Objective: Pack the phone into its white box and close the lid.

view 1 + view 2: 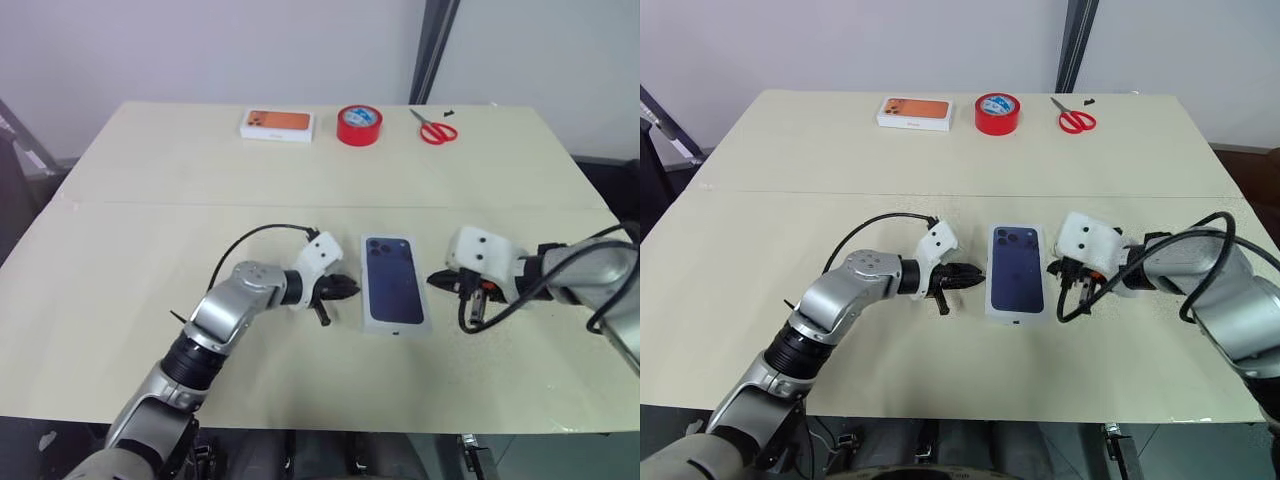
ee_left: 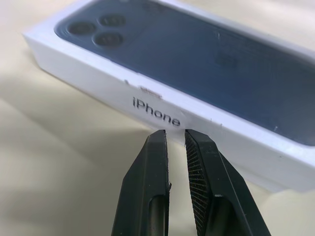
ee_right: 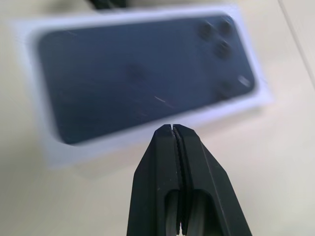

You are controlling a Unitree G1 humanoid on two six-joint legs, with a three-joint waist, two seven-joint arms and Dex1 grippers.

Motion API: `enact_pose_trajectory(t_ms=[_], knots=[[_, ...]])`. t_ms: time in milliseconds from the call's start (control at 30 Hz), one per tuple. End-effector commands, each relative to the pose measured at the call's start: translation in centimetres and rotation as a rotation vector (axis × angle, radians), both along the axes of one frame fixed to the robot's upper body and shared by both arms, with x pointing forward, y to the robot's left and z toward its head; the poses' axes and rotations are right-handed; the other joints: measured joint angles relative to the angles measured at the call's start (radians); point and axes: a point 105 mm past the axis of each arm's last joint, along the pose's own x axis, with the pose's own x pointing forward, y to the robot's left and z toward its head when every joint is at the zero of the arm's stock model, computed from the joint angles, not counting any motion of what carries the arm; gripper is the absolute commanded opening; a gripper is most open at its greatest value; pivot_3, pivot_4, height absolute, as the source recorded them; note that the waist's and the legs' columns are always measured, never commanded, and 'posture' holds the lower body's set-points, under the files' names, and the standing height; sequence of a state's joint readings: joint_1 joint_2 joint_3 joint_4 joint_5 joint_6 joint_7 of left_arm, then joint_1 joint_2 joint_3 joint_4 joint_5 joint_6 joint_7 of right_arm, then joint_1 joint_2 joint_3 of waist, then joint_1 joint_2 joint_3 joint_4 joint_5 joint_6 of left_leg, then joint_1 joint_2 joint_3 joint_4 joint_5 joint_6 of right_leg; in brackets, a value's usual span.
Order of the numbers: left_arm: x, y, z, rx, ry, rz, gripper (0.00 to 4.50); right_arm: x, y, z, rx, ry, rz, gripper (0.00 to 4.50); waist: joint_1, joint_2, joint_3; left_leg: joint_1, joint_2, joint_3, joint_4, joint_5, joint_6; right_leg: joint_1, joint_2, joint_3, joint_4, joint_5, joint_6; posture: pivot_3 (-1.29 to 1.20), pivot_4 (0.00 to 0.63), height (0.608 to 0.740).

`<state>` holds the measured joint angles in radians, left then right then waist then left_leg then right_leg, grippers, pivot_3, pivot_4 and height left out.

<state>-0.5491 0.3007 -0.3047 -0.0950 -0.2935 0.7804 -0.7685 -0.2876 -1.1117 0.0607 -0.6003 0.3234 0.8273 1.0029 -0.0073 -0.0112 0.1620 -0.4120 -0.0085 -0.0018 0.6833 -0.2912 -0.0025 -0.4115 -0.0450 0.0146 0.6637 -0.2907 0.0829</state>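
White cardboard, the lid [image 1: 394,280] with its printed dark blue phone faces up, closed over the white box in the middle of the tabletop [image 1: 150,180]. Left claw [image 1: 343,289] sits just beside its left edge, fingers a sliver apart, holding nothing. Right claw [image 1: 436,281] hovers near the right edge, pressed closed and empty.

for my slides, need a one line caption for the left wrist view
Left gripper, fingers slightly apart, beside the closed white box, its lid printed with a dark blue phone.
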Motion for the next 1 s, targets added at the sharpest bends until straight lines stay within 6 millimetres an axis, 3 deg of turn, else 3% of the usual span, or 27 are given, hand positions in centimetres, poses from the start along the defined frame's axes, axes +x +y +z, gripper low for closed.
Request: enact_pose_trajectory(t_ms=[33,167,367,533,600,700,767,867,900,1000], knots=[[1.3,0.1,3.4,-0.079,-0.077,0.023,0.65,-1.1,1.1,-0.4,0.001,0.005,0.053,0.04,0.000,0.000,0.000,0.000,0.000,0.000,0.000,0.000,0.000,0.000,0.000,0.000,0.000,0.000,0.000,0.00,0.150,0.729],[2.7,-1.7,3.8,-0.049,-0.122,0.022,0.65,-1.5,0.8,-2.2,-0.051,0.031,0.053,0.04,0.005,0.000,0.000,0.001,-0.001,0.000,0.001,0.000,0.000,0.002,0.000,0.000,0.000,0.000,0.000,0.00,0.150,0.729],[4.0,-4.9,0.1,0.136,-0.120,-0.025,0.65,-1.6,0.2,-4.1,-0.088,0.065,0.024,0.04,0.020,0.000,0.000,0.002,-0.001,0.001,0.001,0.000,0.000,0.002,0.000,0.001,-0.001,-0.001,0.001,0.00,0.150,0.729],[4.0,-5.6,-2.2,0.204,-0.077,-0.030,0.65,-1.8,-0.3,-4.7,-0.102,0.068,0.011,0.04,0.020,-0.002,-0.003,0.005,-0.001,0.001,0.001,-0.001,0.001,0.007,0.000,0.000,-0.002,-0.001,0.002,0.00,0.150,0.729],[3.9,-5.5,-2.0,0.184,-0.079,-0.031,0.65,-1.6,-0.2,-4.3,-0.082,0.053,0.001,0.04,0.020,-0.002,-0.003,0.006,-0.001,0.000,0.001,-0.001,0.001,0.007,0.000,0.000,-0.002,-0.001,0.002,0.00,0.150,0.729],[4.3,-4.9,0.3,0.075,-0.131,0.002,0.65,-0.4,-0.1,-2.5,0.000,-0.034,-0.026,0.04,0.017,-0.002,-0.003,0.006,-0.001,0.000,0.001,-0.001,0.001,0.007,0.000,0.001,-0.001,-0.001,0.002,0.00,0.150,0.729],[4.6,-3.6,2.5,-0.014,-0.191,0.055,0.65,1.2,-0.5,-0.9,0.084,-0.118,-0.083,0.04,0.014,-0.002,-0.003,0.005,-0.001,0.000,0.001,-0.001,0.001,0.006,0.000,0.001,-0.001,-0.001,0.002,0.00,0.150,0.729],[4.8,0.0,5.2,-0.090,-0.286,0.163,0.65,3.6,-2.0,1.2,0.223,-0.224,-0.206,0.04,0.000,-0.002,-0.003,0.004,-0.001,0.000,0.000,0.000,0.000,0.003,0.000,0.002,0.002,-0.001,0.002,0.00,0.150,0.729],[4.6,3.2,5.8,-0.102,-0.313,0.238,0.65,4.7,-3.2,1.8,0.284,-0.242,-0.279,0.04,0.001,-0.002,-0.003,0.004,-0.001,0.000,0.000,0.000,0.000,0.003,0.000,0.002,0.002,-0.001,0.002,0.00,0.150,0.729],[3.2,9.0,6.2,-0.067,-0.352,0.369,0.65,6.3,-6.0,2.6,0.401,-0.264,-0.394,0.04,-0.009,-0.001,-0.003,0.005,0.000,0.001,-0.001,0.000,-0.001,0.003,0.000,0.002,0.002,-0.001,0.002,0.00,0.150,0.729]])
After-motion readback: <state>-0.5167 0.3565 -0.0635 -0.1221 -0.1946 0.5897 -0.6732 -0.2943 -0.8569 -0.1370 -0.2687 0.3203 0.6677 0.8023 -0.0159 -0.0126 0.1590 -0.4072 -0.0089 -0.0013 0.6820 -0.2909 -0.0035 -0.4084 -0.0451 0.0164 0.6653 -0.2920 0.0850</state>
